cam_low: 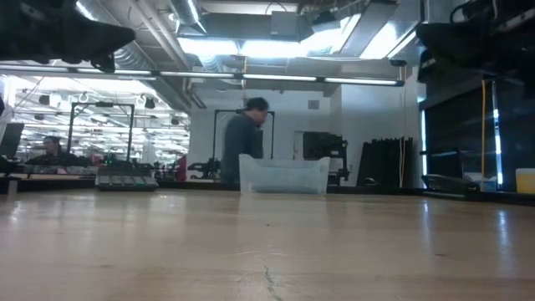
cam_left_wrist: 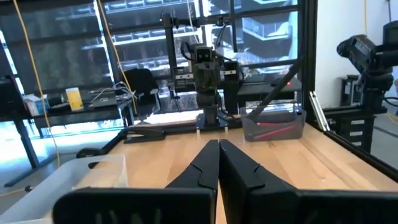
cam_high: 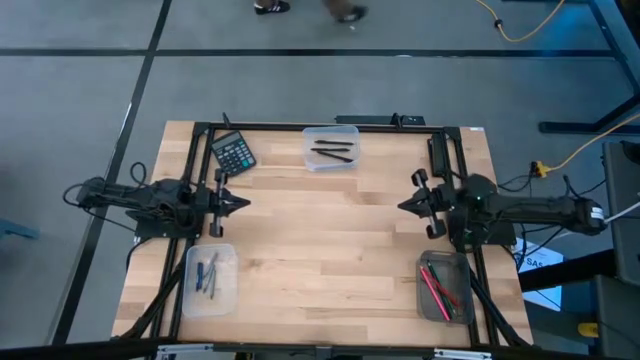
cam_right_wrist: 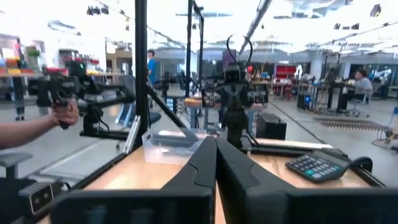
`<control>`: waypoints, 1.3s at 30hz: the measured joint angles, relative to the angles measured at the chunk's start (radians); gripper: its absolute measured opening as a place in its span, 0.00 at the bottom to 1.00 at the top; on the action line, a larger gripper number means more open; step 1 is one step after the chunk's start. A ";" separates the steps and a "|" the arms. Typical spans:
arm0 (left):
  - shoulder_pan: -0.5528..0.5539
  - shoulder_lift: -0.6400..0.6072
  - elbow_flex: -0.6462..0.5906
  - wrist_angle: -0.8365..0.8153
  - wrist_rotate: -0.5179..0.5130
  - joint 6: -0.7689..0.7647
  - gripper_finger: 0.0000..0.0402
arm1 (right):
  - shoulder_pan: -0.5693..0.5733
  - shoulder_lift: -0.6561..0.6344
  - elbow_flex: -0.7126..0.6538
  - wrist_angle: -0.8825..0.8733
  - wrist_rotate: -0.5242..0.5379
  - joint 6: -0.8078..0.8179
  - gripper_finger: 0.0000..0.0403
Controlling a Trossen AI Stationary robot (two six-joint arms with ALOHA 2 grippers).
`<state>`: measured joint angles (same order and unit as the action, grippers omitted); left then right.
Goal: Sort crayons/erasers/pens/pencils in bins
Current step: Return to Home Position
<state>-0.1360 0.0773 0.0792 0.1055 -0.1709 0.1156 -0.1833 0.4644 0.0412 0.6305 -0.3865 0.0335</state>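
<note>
Three bins stand on the wooden table. A clear bin (cam_high: 330, 147) at the far middle holds black sticks. A clear bin (cam_high: 210, 278) at the near left holds grey-blue sticks. A dark grey bin (cam_high: 445, 287) at the near right holds red, pink and green sticks. My left gripper (cam_high: 240, 203) is drawn back at the table's left side, shut and with nothing in it (cam_left_wrist: 217, 148). My right gripper (cam_high: 405, 205) is drawn back at the right side, also shut and with nothing in it (cam_right_wrist: 216, 144). Both point level toward the table's middle, clear of every bin.
A black calculator (cam_high: 233, 152) lies at the far left, beside the far bin. A black frame (cam_high: 300, 126) runs along the table's far edge and sides. A person (cam_low: 247, 142) stands beyond the far edge. A person's hand (cam_right_wrist: 59, 115) shows off the table, holding a black grip.
</note>
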 joint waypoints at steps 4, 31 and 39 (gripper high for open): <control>0.000 -0.054 0.000 -0.031 0.000 0.017 0.01 | 0.000 -0.074 -0.017 -0.031 -0.004 0.015 0.02; -0.004 -0.070 -0.071 -0.071 0.028 0.016 0.00 | -0.035 -0.391 -0.035 -0.359 -0.085 0.013 0.03; -0.005 -0.075 -0.071 -0.072 0.069 -0.016 0.00 | -0.035 -0.391 -0.035 -0.357 -0.045 0.011 0.03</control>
<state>-0.1406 0.0025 0.0082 0.0336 -0.1017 0.0997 -0.2180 0.0738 0.0067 0.2736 -0.4314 0.0448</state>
